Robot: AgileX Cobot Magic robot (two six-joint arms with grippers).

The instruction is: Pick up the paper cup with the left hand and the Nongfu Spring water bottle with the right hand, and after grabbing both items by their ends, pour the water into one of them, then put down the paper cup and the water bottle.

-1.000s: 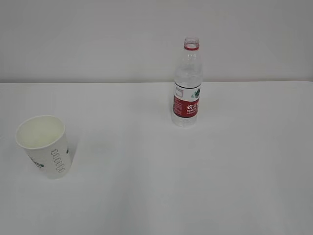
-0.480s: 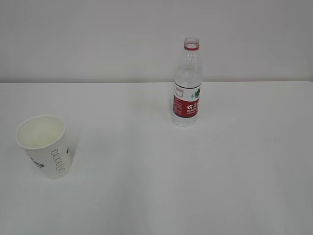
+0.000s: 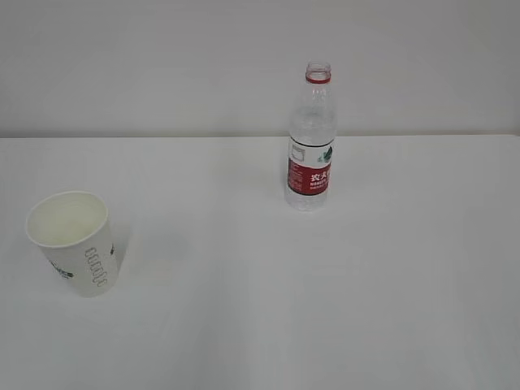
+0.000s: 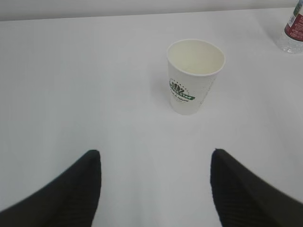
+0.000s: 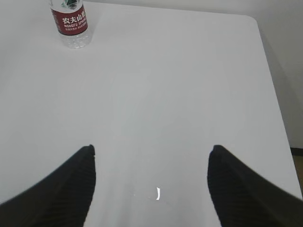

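Nothing is changing over the last second: cup point(image 3: 73, 243) is sitting near left on the table point(image 3: 260, 309), bottle point(image 3: 310, 138) standing far, right of centre, both untouched, so no pickup is starting yet. Exterior is showing no arms; only the wrist views are showing left fingers point(image 4: 85, 184) and right fingers point(image 5: 80, 184) spread open, holding nothing.

A plain white table point(image 3: 325, 309) meets a pale wall point(image 3: 162, 65), with 1 small mark point(image 5: 158, 193) on it.
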